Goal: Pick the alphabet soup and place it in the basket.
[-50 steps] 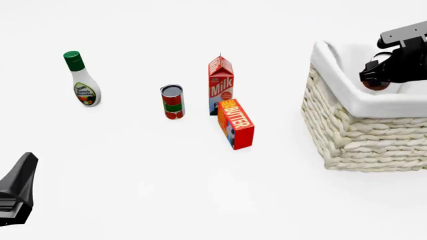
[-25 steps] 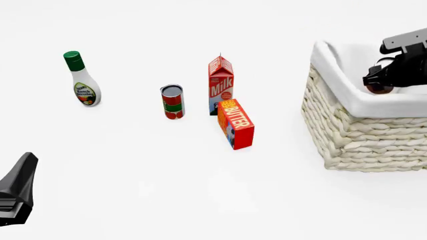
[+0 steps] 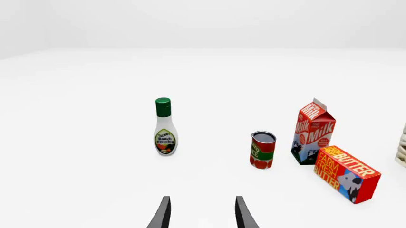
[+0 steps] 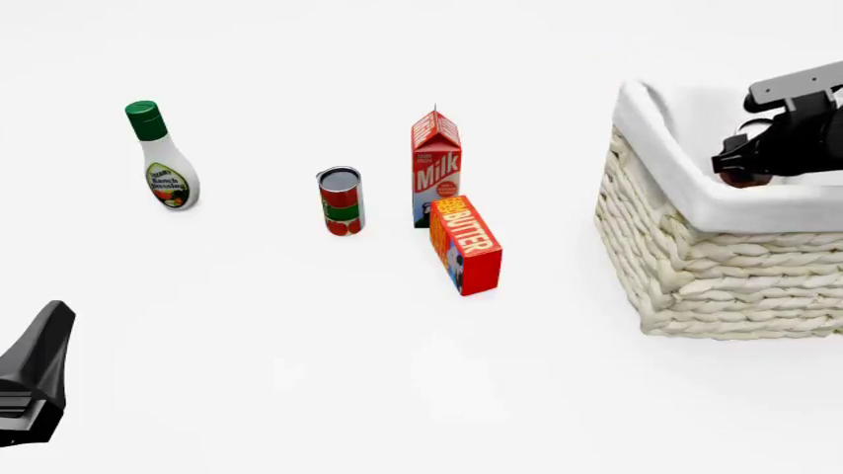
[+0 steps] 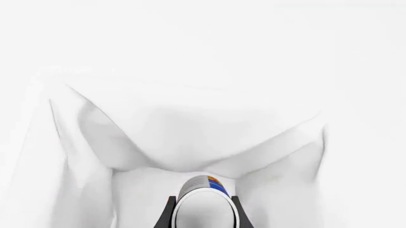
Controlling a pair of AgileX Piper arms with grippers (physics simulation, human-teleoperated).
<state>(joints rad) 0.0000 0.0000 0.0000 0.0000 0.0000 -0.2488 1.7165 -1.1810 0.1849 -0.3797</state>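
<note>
My right gripper (image 5: 203, 209) is clamping the small cylindrical alphabet soup can with the blue label and white-silver top (image 5: 201, 199): in the right wrist view its two dark fingers (image 5: 166, 216) are pressing on opposite sides of the can's round body, and the can is hanging over the white cloth lining of the large cream-white woven wicker basket (image 5: 95, 142), inside the line of the rim. I am judging the can to be rigid, fairly weighty for its size and smooth-walled, so a squeeze across the middle of its body, as now, is the sensible hold; a tilted pinch could let it slide. In the front view the right gripper (image 4: 740, 166) is sitting low over the basket (image 4: 712, 267), with only a sliver of the can's orange-brown end showing beneath it. In the left wrist view my left gripper (image 3: 201, 214) is idling with its fingers parted and nothing between them, facing a white ranch dressing bottle with a green cap (image 3: 165, 128), a red-and-green-labelled can (image 3: 262, 150), a red milk carton (image 3: 313, 130) and an orange butter box (image 3: 346, 173).
</note>
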